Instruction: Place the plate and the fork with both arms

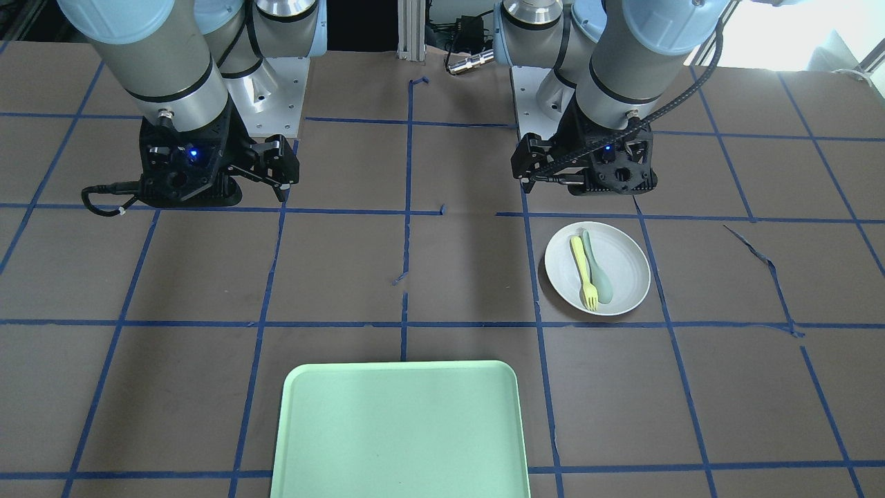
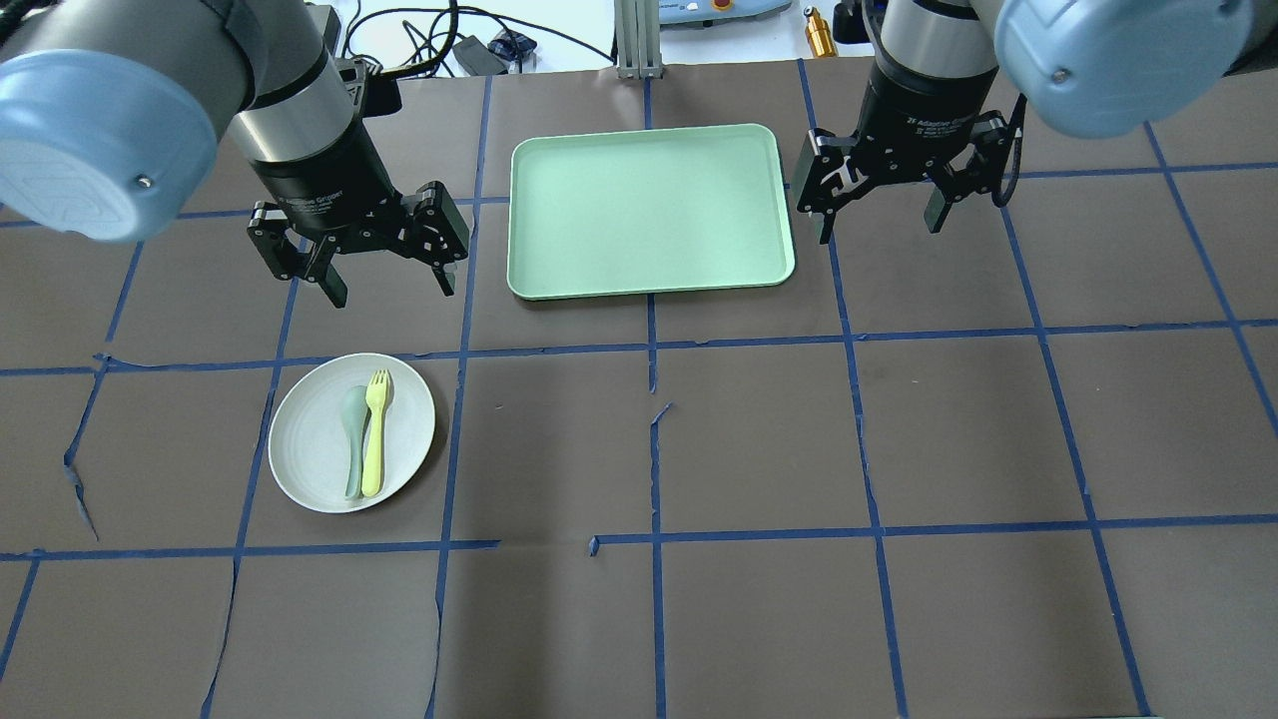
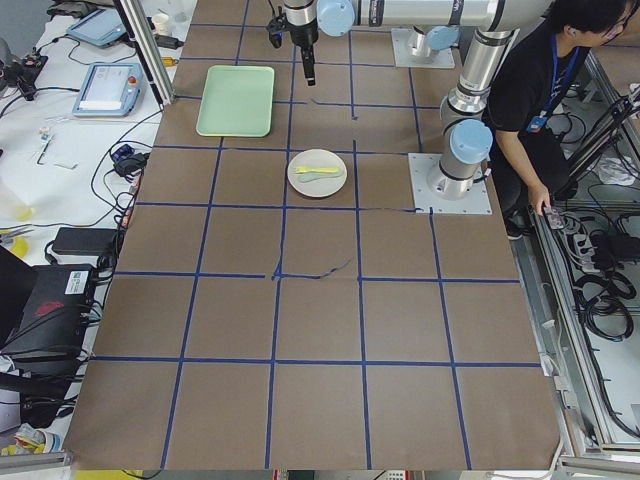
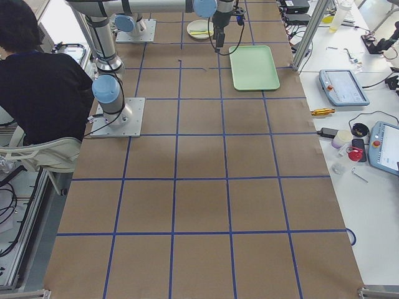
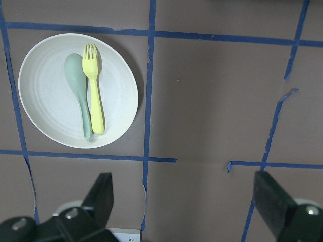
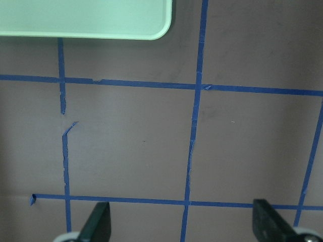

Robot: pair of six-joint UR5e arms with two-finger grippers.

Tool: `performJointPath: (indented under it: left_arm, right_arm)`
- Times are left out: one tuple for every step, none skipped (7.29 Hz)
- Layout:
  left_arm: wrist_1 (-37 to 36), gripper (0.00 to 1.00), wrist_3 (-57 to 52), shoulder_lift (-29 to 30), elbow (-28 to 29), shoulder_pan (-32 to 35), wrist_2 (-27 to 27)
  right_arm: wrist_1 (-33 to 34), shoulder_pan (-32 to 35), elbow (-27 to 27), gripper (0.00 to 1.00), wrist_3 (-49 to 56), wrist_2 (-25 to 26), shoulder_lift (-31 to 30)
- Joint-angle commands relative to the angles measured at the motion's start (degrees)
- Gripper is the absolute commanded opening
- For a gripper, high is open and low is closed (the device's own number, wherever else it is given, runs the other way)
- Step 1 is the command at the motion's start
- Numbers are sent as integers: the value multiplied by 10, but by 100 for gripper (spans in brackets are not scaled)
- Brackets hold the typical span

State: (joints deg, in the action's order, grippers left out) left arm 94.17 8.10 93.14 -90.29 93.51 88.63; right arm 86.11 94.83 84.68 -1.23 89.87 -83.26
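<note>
plate: on the counter, robot's left half, nearer the robot-side edge than the tray. Looks rigid, light and shallow. Best hold prob. the raised rim, one finger over and one under. Smooth finish, so may slip. Keep level, since cutlery rides in it.
fork: flat in the plate, tines toward the far edge, just beside the spoon, maybe touching. Slim, stiff, v. light plastic. Pinch mid-handle across the width; the side away from the spoon is free. Low profile, so the spoon could get nudged.
L claw: released, fingers wide, nothing held. Hangs above the counter, near the plate.
R claw: also released and bare, over the right half, just beside the tray's right edge.
tray: mid far edge, between the two claws, nothing on it. Likely drop spot.
</note>
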Motion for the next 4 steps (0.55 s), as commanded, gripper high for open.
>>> performJointPath:
  left_arm:
    - [-3,100,3,1,-1,0,1]
    - [-3,100,4,0,-1,0,3]
    - [-3,100,4,9,-2,-1,3]
    - [-4,100,-3,18,-3,-2,4]
  right_arm:
    - [5,0,0,100,0,-7,6]
    - [4,0,-3,100,0,-8,3]
    - [5,0,-6,100,0,-7,3]
    - [6,0,-6,100,1,-5,7]
